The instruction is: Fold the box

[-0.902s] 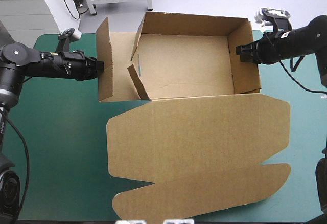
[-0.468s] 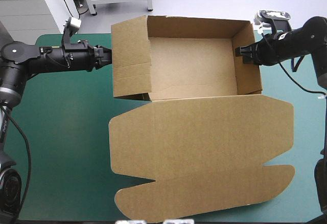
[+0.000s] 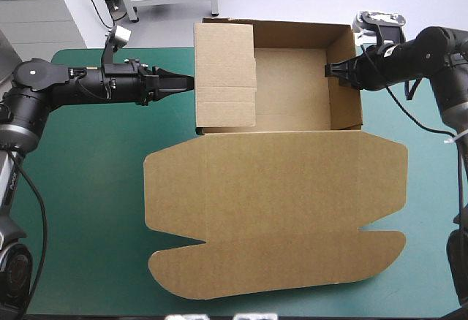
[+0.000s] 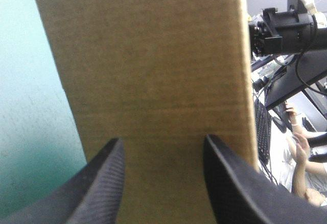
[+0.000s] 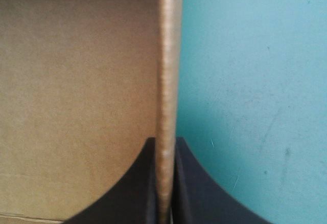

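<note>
The left gripper (image 4: 162, 141) is standing open against the box's (image 3: 292, 93) flap (image 3: 225, 71) just ahead; the right gripper (image 5: 164, 144) is pinching a wall (image 5: 164, 55) between its fingers. Pushing off-centre is risking the flap springing back untucked.

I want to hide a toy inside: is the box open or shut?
Open. The box shows its inside from above, and its lid sticks out above the teal-green cover.
</note>
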